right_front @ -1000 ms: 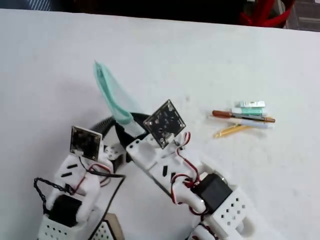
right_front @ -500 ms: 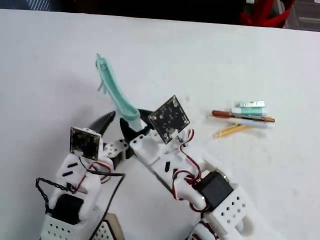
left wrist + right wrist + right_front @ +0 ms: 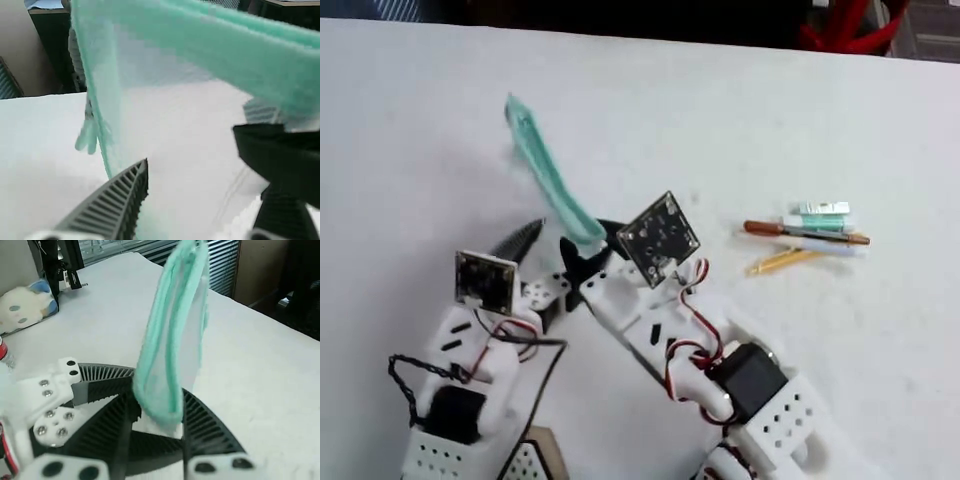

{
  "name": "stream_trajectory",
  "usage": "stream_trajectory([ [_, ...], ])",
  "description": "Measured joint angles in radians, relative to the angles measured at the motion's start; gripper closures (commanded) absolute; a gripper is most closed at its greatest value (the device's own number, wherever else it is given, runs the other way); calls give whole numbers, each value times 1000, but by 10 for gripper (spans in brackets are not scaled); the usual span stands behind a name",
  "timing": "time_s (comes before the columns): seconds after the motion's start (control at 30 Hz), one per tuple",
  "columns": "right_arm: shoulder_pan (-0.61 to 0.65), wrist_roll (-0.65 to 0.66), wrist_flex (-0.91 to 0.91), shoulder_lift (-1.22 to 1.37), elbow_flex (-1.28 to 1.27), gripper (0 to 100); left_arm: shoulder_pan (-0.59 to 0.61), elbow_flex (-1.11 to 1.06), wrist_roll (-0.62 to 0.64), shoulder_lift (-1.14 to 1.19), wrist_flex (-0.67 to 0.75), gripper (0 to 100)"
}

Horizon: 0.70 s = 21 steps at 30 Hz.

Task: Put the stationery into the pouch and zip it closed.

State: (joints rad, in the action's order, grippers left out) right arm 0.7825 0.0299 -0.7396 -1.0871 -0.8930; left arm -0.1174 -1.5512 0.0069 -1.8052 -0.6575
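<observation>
The right pincer is clamped on the lower end of the green pouch, which stands on end above the worktop, its long axis slanting up and away from both arms. The left pincer sits just beside that same lower end, jaws spread and gripping nothing, one finger alongside the mesh wall. The stationery lies bundled well apart, on the right arm's side, so I'd judge the left pincer must take the pouch first
</observation>
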Motion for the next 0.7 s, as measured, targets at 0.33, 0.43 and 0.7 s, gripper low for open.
stream_trajectory([
  [0.33, 0, -2, -17, -17, -12, 980, 40, -2, -2, 0, 11, 666],
  [0.43, 0, -2, 21, -17, -43, 980, 41, -2, -2, 0, 11, 666],
  [0.7, 0, -2, 55, -18, -74, 980, 41, -2, -2, 0, 11, 666],
])
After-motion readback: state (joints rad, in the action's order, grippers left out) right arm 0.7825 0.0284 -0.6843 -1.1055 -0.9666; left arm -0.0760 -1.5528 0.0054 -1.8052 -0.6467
